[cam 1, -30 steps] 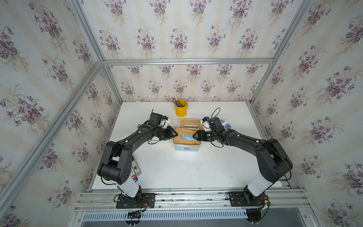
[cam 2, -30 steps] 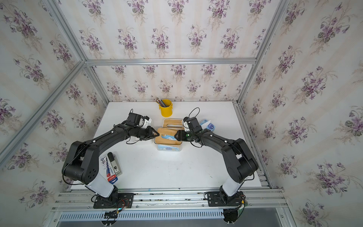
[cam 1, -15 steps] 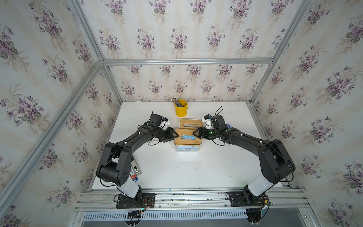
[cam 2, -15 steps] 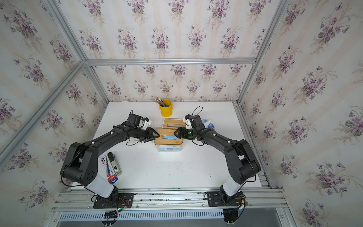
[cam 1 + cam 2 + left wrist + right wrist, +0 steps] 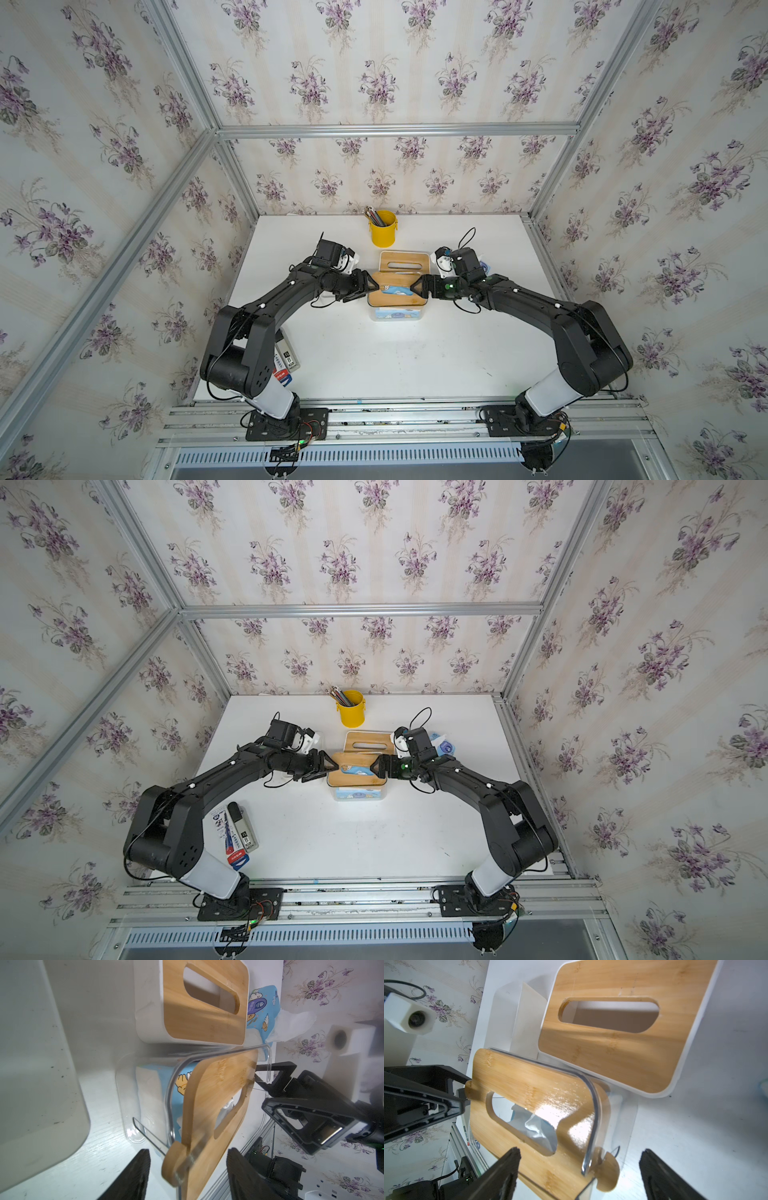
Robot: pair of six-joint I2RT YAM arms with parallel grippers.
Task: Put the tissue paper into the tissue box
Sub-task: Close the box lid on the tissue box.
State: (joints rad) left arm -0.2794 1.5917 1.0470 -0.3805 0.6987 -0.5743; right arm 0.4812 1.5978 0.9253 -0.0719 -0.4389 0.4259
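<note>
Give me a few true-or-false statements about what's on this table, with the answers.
1. The yellow cup holds pencils. True.
2. The clear box is empty. False: a blue tissue pack lies inside it.
3. The white box has no lid. False: a slotted wooden lid sits on it.
4. The left end effector and right end effector are both open, at opposite ends of the bamboo cover over the clear box. True.

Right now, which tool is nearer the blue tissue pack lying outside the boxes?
Right. The right tool sits at the end of the clear box nearest the blue pack; the left tool sits at the opposite end.
</note>
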